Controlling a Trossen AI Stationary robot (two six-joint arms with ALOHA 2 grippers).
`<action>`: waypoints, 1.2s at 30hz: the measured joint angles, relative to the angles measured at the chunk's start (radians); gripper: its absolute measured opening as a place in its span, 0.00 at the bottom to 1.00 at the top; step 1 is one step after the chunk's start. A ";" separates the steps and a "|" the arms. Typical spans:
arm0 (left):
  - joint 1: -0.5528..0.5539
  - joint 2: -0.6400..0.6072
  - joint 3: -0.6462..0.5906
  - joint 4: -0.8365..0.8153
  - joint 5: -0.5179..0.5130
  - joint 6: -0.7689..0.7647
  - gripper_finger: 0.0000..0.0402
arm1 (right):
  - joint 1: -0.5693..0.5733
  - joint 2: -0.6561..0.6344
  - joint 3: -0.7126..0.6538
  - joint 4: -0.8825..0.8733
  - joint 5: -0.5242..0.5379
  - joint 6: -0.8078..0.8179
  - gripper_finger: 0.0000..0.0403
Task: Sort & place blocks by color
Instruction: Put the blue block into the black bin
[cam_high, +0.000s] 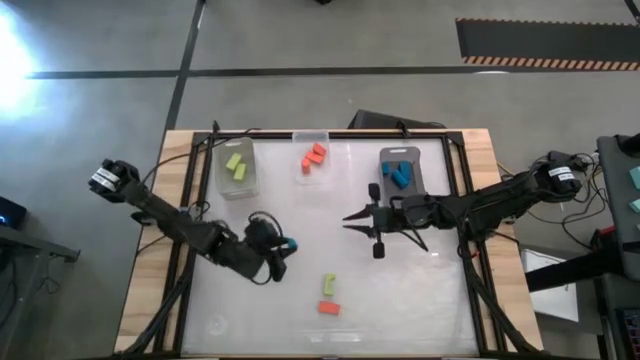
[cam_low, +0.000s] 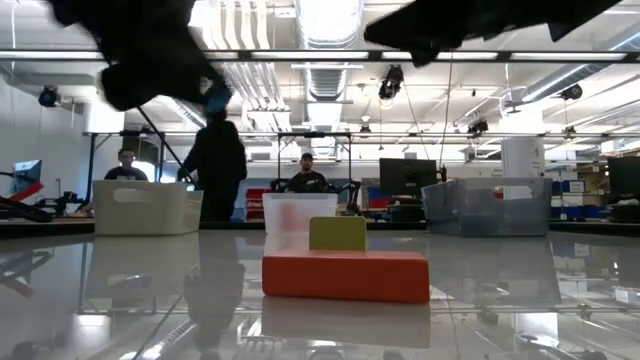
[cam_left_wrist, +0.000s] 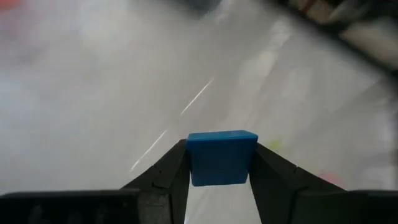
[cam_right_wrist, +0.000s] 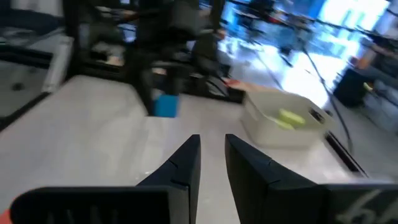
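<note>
the room behind the table was a wide workshop with strip lights, ducts, screens and a few people seated or standing well back, and the table (cam_high: 420, 310) itself was a glossy white sheet on a wooden frame, smooth enough to mirror the blocks lying on it. the left gripper (cam_left_wrist: 219, 163) was clamped on a blue block (cam_left_wrist: 221, 157), its two fingers pressing the flat opposite sides, and in the high view it hung above the table's left middle. the block looked small, light and rigid, with hard smooth faces that might slip, so a square pinch across parallel sides seemed the safest hold. a red block (cam_high: 328, 309) and a green block (cam_high: 328, 286) lay near the front, close together, probably touching, though that was hard to judge. three bins stood at the back: one with green blocks (cam_high: 238, 166), one with red and one with blue. the right gripper (cam_right_wrist: 212, 149) waited near the middle, holding nothing, fingers a narrow gap apart.
</note>
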 joint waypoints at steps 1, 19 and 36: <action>0.012 -0.011 0.001 0.063 0.004 0.048 0.29 | 0.000 0.000 0.008 -0.002 -0.030 -0.013 0.16; 0.156 -0.005 0.001 0.584 0.146 0.467 0.30 | 0.061 0.198 0.147 0.160 -0.027 -0.284 0.55; 0.158 -0.049 -0.001 0.672 0.077 0.413 0.31 | 0.077 0.281 0.230 0.218 0.105 -0.399 0.50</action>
